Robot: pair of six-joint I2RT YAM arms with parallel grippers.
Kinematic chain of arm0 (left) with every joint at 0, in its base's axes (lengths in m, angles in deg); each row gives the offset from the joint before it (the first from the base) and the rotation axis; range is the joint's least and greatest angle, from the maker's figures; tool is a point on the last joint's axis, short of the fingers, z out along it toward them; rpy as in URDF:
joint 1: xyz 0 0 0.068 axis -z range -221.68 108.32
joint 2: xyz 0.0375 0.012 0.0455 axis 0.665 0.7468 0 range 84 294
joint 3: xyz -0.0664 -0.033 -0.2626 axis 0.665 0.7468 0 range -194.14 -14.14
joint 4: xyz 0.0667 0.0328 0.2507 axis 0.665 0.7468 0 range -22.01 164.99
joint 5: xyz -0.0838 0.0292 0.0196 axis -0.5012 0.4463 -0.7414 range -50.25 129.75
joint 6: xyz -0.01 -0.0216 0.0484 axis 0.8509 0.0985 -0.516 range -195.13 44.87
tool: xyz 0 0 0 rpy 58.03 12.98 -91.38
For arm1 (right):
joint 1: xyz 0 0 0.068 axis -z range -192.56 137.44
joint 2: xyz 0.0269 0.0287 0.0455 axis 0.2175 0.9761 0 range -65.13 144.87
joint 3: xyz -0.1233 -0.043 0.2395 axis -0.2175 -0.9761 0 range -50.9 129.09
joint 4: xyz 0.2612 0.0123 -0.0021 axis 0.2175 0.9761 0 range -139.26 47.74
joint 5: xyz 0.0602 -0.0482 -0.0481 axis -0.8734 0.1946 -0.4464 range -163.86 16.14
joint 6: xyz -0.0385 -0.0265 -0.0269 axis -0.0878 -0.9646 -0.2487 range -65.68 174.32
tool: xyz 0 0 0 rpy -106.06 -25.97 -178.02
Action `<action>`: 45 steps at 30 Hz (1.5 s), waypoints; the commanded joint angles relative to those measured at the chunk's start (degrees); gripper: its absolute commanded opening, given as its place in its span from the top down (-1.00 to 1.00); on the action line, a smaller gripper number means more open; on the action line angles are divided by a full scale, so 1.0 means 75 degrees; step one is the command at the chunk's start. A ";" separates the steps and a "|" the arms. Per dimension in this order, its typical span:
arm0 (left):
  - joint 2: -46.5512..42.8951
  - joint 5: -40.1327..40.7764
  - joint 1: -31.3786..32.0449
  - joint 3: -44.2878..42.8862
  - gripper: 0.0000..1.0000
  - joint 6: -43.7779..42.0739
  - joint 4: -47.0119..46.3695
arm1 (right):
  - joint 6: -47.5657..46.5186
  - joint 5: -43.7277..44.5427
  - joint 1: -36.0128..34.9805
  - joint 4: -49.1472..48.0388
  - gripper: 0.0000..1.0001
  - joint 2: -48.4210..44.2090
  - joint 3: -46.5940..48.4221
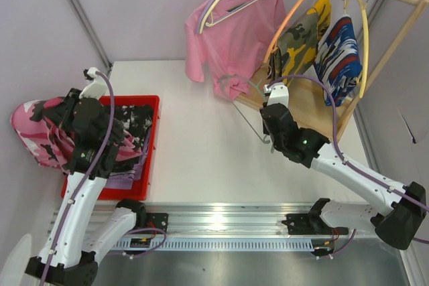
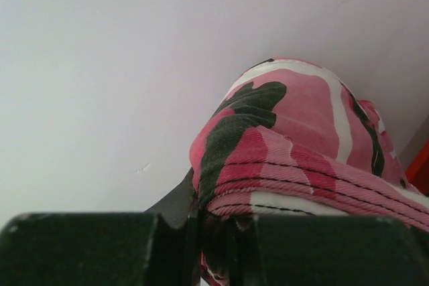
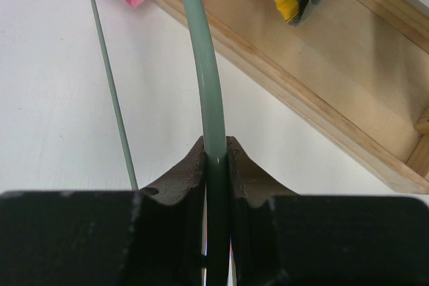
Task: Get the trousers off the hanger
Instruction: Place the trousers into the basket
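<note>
my left claw (image 2: 213,232) clamped on the pink-and-black camo fabric trousers (image 2: 295,125), far left of the top view beside the red plastic bin (image 1: 155,115), my right claw (image 3: 216,165) pinching the thin pale-green plastic hanger (image 3: 199,65), centre-right

surface: white table (image 1: 201,145), filling the centre of the frame | left edge: red plastic bin (image 1: 114,192) sitting flat on it | upper right: plywood base of the clothes rack (image 1: 308,108), set at an angle on the tabletop | bottom edge: aluminium rail (image 1: 221,222) running along the near side
</note>
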 commanded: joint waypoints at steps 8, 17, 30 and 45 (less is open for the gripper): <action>-0.0505 -0.0061 -0.0083 -0.1118 1.00 -0.0421 -0.0333 | -0.0104 -0.0300 0.0241 -0.0664 1.00 0.0147 0.0113; -0.0459 -0.0213 -0.0153 -0.0815 1.00 -0.0902 -0.0942 | 0.0036 -0.0288 0.0253 -0.0606 1.00 0.0089 0.0159; -0.0587 -0.0565 -0.0645 0.0005 1.00 -0.0913 -0.1141 | -0.0139 -0.0323 0.0288 -0.0641 1.00 0.0299 0.0265; -0.0727 -0.1385 -0.0856 0.0262 1.00 0.0117 0.0872 | -0.0104 -0.0616 0.0592 -0.0735 1.00 0.0616 0.0312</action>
